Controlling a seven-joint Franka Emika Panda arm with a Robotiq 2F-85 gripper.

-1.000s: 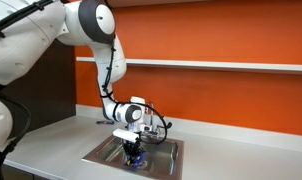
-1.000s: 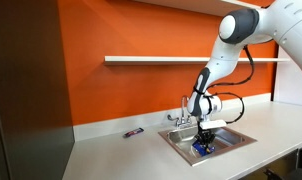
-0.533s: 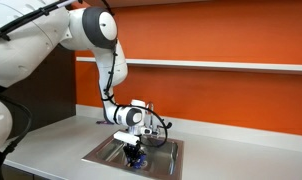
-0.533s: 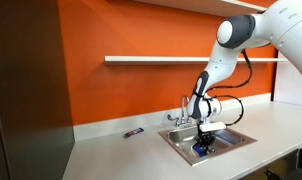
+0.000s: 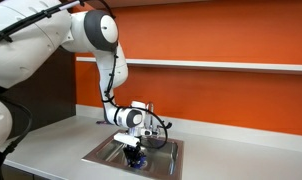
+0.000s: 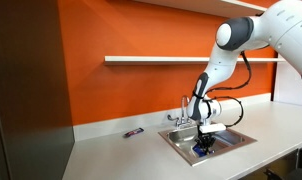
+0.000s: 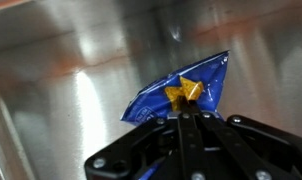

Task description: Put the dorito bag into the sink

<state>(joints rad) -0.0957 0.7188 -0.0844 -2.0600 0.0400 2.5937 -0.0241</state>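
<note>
The dorito bag [image 7: 181, 92], blue with yellow-orange markings, hangs from my gripper [image 7: 187, 118], whose fingers are pinched shut on its edge. Behind it in the wrist view is the steel floor of the sink [image 7: 61, 90]. In both exterior views my gripper [image 5: 134, 150] [image 6: 204, 141] reaches down into the rectangular steel sink [image 5: 103, 153] [image 6: 236, 139], with the blue bag [image 5: 136, 157] [image 6: 201, 149] at its tips, low in the basin. The chrome faucet [image 6: 181, 112] stands at the sink's back edge.
A small dark object [image 6: 133, 132] lies on the white countertop away from the sink. An orange wall with a white shelf [image 6: 151, 60] runs behind. A dark cabinet [image 5: 46, 90] stands at the counter's end.
The arm's upper part has shifted very slightly; the gripper and the bag have moved slightly lower inside the sink.
</note>
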